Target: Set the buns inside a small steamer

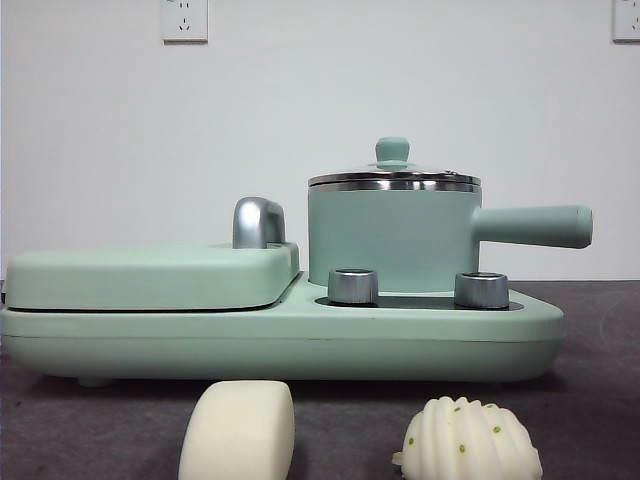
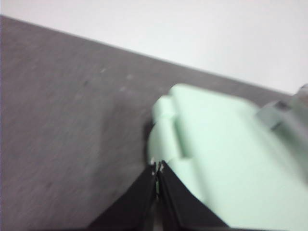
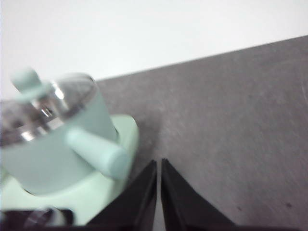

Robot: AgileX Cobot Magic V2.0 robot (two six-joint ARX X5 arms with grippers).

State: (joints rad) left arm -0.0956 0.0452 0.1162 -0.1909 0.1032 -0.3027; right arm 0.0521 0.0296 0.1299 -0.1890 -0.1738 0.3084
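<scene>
Spanning most of the front view, a mint-green cooker base (image 1: 300, 335) rests on the dark table (image 1: 600, 400). Flat griddle cover (image 1: 150, 275) on its left half, chrome handle (image 1: 258, 222) rising at the cover's rear right. Steamer (image 1: 393, 235) on the base's right half, upright, lid (image 1: 394, 180) seated, green knob (image 1: 392, 150) on top, straight side handle (image 1: 535, 226) pointing right. Two steel dials (image 1: 353, 285) in front of the pot. Smooth bun (image 1: 238, 430) on the table near the camera, left of centre, cut off by the lower edge. Ridged bun (image 1: 468, 440) with green specks to its right, well apart from it, likewise cut off below. Both buns lie outside the steamer. Two wall sockets (image 1: 184, 18) are cropped by the top edge. Neither arm shows in the front view. Left gripper (image 2: 157, 168): jaws pressed together, empty, raised beside the cover's corner; that view is blurred. Right gripper (image 3: 158, 166): jaws closed on nothing, hanging over the table just off the pot handle's tip; also blurred, dials barely discernible there.
</scene>
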